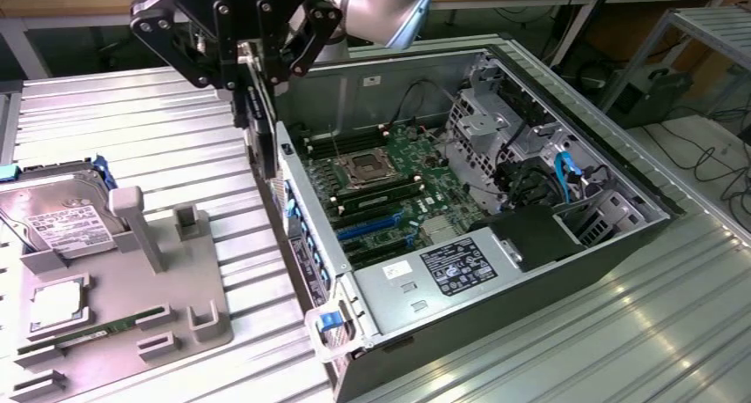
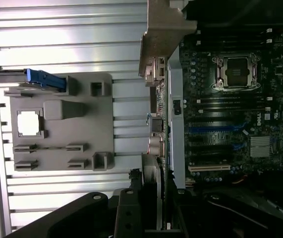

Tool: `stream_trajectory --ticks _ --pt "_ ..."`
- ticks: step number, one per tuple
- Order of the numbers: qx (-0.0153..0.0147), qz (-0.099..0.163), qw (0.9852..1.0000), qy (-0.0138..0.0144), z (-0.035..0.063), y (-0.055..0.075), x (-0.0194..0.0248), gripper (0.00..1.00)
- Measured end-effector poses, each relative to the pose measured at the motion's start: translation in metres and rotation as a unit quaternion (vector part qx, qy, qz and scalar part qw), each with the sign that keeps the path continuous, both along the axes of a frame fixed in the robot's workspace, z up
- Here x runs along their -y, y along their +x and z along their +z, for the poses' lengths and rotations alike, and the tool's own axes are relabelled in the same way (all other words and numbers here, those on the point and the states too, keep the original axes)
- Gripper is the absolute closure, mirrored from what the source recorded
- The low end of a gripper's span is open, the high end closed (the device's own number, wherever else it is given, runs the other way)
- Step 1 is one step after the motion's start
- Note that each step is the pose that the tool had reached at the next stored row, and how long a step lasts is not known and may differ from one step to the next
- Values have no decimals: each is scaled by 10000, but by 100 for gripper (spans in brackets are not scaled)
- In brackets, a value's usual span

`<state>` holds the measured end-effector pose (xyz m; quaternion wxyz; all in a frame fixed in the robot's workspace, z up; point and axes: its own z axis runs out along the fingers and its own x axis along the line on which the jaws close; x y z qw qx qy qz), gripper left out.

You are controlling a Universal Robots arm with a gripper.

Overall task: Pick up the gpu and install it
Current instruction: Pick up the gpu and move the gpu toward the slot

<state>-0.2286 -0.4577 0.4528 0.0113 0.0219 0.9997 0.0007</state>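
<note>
"Wrist view, nearest item first. What do you record?"

"Closest to the lens is the pincer (image 2: 153,210), its dark fingers clenched on the gpu (image 2: 157,124). The card runs edge-on away from the camera, with its silver end bracket (image 2: 165,29) at the far end."

"And beyond the card?"

"Below it on one side is the open computer case, showing the motherboard (image 2: 230,114) with its CPU socket (image 2: 238,72) and blue expansion slots (image 2: 208,130). On the other side, the ribbed metal worktop (image 2: 57,34) carries a grey fixture tray (image 2: 62,148). The card lines up with the case's side wall (image 2: 177,139), between board and tray. It is not yet seated in a slot."

"Exterior view, same order."

"Nearest is the grey fixture tray (image 1: 129,280), at the exterior view's left. It holds a narrow green memory stick (image 1: 94,330) and a square silver chip (image 1: 56,304). A hard drive (image 1: 65,223) with a white label sits at its far end. Just beside the tray, toward the exterior view's right, lies the computer case (image 1: 493,333), open side up. Its power supply (image 1: 452,267) is near the camera and the motherboard (image 1: 393,187) lies behind. Farther back, the pincer (image 1: 256,73) hangs over the case's wall on the exterior view's left, gripping the gpu (image 1: 260,126) upright, dark face showing. The card's lower edge is at the wall's rim; contact cannot be determined."
</note>
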Motion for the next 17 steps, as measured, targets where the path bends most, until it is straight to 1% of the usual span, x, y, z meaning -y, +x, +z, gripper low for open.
stream_trajectory --ticks 6,17 --pt "0 0 10000 0 0 102 0 72" --pt "0 0 10000 0 0 250 0 72"
